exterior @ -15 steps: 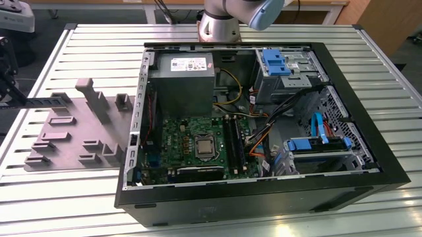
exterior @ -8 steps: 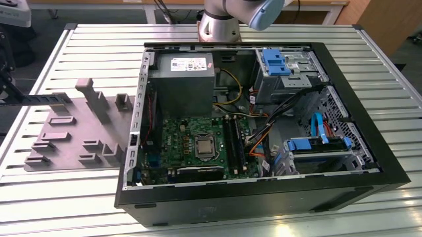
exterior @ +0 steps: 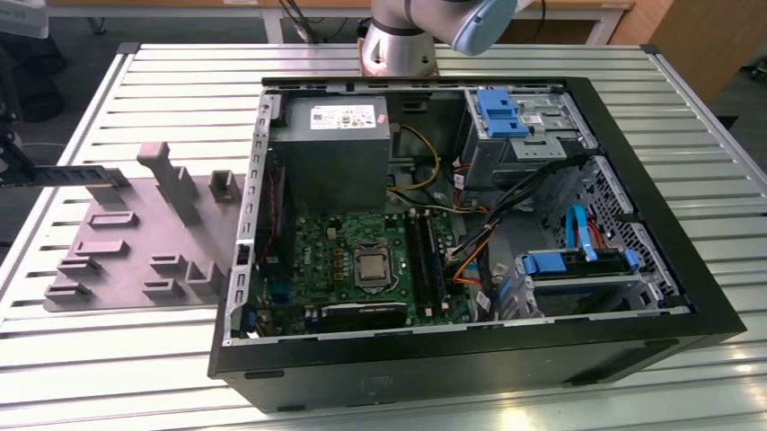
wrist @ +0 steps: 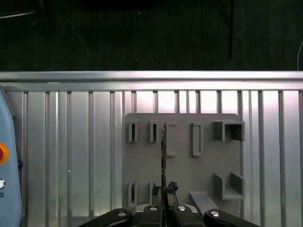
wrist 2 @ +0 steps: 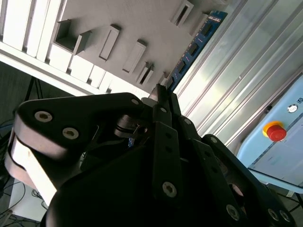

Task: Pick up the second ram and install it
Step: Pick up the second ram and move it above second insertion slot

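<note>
- The claw (wrist 2: 161,97), clamped shut on one end of the second ram (wrist 2: 195,46), holds the dark blue stick out over the grey fixture plate (wrist 2: 142,19) on the slatted table (wrist 2: 246,71).
- In the exterior view, the second ram (exterior: 72,173) hangs level at that view's far left. It is beside the fixture plate (exterior: 132,233) and well apart from the open computer case (exterior: 480,359).
- In the first wrist view, the second ram (wrist: 163,151) appears edge-on as a thin line running out from the claw (wrist: 164,189).
- The stick's far tip is free of the plate's raised holders.
- The hold is at one end only, so the carry probably calls for slow, level travel. That should keep the stick square and stop it twisting in the grip.
- Inside the case, the long black motherboard slots (exterior: 422,256) sit just beside a bundle of orange and black cables (exterior: 480,247), which looks the likeliest snag.
- The power supply (exterior: 330,148) and the blue drive brackets (exterior: 498,112) hem in the board's other sides.
</note>
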Controlling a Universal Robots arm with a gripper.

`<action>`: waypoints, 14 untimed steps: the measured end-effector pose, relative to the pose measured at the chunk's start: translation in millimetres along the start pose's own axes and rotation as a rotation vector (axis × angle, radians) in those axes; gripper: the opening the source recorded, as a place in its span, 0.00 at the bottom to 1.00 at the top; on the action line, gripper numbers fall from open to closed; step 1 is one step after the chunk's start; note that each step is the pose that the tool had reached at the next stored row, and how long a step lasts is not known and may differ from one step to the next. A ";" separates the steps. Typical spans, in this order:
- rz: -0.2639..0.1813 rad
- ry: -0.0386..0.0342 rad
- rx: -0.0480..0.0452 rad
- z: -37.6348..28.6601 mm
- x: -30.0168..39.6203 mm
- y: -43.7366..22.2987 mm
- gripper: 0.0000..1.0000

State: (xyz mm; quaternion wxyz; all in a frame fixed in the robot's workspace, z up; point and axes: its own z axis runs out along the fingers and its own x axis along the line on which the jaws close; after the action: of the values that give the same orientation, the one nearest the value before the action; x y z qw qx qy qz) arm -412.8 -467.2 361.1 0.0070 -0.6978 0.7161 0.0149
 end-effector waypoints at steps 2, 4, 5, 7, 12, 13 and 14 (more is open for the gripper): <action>0.000 0.0000 0.0000 -1.9 0.0 0.0 0.14; 0.000 0.0000 0.0000 -3.7 -0.1 0.1 0.14; 0.000 0.0001 -0.0001 -5.0 -0.2 0.0 0.14; 0.000 0.0000 0.0000 -7.0 -0.2 0.1 0.14; -0.004 -0.0001 0.0000 -13.7 -0.7 0.0 0.14; -0.007 -0.0001 -0.0001 -13.9 -1.0 0.1 0.14; -0.010 0.0000 -0.0002 -14.3 -1.1 0.2 0.14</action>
State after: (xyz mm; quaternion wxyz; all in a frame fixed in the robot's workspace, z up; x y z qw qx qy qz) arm -412.8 -466.5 375.4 0.0070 -0.7015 0.7125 0.0149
